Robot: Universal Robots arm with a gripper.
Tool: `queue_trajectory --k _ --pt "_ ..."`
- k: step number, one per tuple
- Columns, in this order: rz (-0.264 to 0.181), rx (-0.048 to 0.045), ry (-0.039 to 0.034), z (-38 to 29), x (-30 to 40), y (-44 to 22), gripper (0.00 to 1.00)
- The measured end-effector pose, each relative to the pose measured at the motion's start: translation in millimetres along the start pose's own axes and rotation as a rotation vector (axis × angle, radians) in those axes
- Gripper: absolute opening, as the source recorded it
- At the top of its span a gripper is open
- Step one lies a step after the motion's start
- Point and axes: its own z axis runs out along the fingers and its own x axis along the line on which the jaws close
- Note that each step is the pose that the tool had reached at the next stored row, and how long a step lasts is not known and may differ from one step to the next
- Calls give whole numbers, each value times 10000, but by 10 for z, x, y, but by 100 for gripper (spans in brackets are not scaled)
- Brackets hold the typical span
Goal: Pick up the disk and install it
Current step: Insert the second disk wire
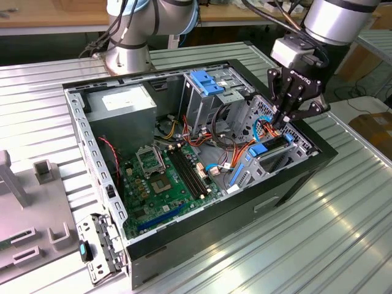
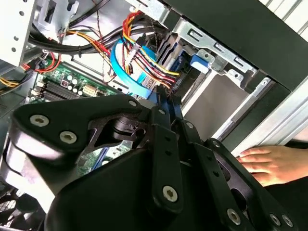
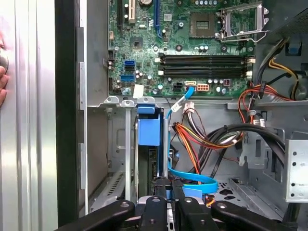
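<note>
The disk stands on edge in the drive bay at the open computer case's corner on the exterior view's right. Its blue carrier tab points toward the motherboard, and the dark body runs back to my fingers. My gripper hangs over the bay's far end. In both wrist views the two fingers are drawn close together, gripper and gripper, with blue parts of the carrier beneath and beside them. The carrier tab also shows beyond the fingertips.
Bundles of red, yellow and orange wires and a flat blue data cable lie right beside the bay. A tall grey cage with a blue top stands deeper in the case. A person's hand rests on the table outside the case wall.
</note>
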Motion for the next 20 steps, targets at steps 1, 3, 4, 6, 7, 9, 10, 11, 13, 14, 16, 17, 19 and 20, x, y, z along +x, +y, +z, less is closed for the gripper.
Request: queue_trajectory --k 1,3,4,6,7,9,10,11,13,14,16,17,19,20 --pt "8 197 -53 7 11 37 16" --pt "20 436 -71 23 46 99 16" --pt "26 554 -94 30 66 135 16" --pt "22 827 -180 46 85 187 16" --pt "23 855 -216 57 94 197 16" --pt "30 862 -318 73 110 204 16" --pt "33 862 -349 87 114 205 16" --pt "36 862 -370 102 122 207 16" --pt "40 863 -433 119 156 211 16" --pt "41 863 -454 122 165 213 16" --pt "46 864 -518 134 192 221 16" --pt "49 864 -552 140 204 223 16" --pt "60 866 -697 156 232 223 16" --pt "67 868 -795 163 247 224 16"
